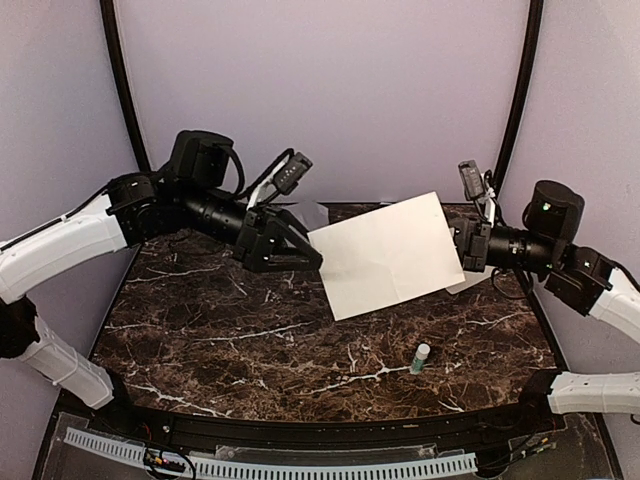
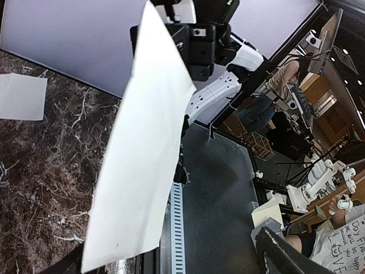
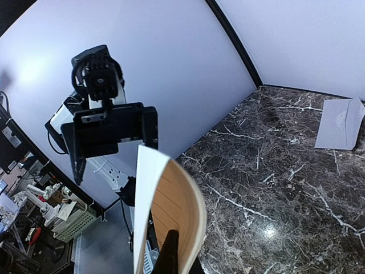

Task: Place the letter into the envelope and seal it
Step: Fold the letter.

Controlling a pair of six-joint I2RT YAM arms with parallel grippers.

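Note:
The letter [image 1: 385, 255] is a large off-white sheet with fold creases, held in the air above the marble table. My right gripper [image 1: 462, 248] is shut on its right edge. In the right wrist view the letter [image 3: 151, 194] curls around a dark finger [image 3: 171, 257]. My left gripper [image 1: 312, 255] stands wide open just at the sheet's left edge. In the left wrist view the letter [image 2: 142, 148] hangs close before the camera, nearer one finger [image 2: 279, 248]. The grey envelope [image 3: 339, 123] lies flat near the back wall, also seen as the envelope [image 2: 20, 97] and partly hidden envelope [image 1: 320, 213].
A small glue stick [image 1: 421, 357] with a white cap and a green body stands on the marble table [image 1: 250, 340] toward the front right. A white slotted cable tray [image 1: 300, 466] runs along the near edge. Purple walls close in the back and sides.

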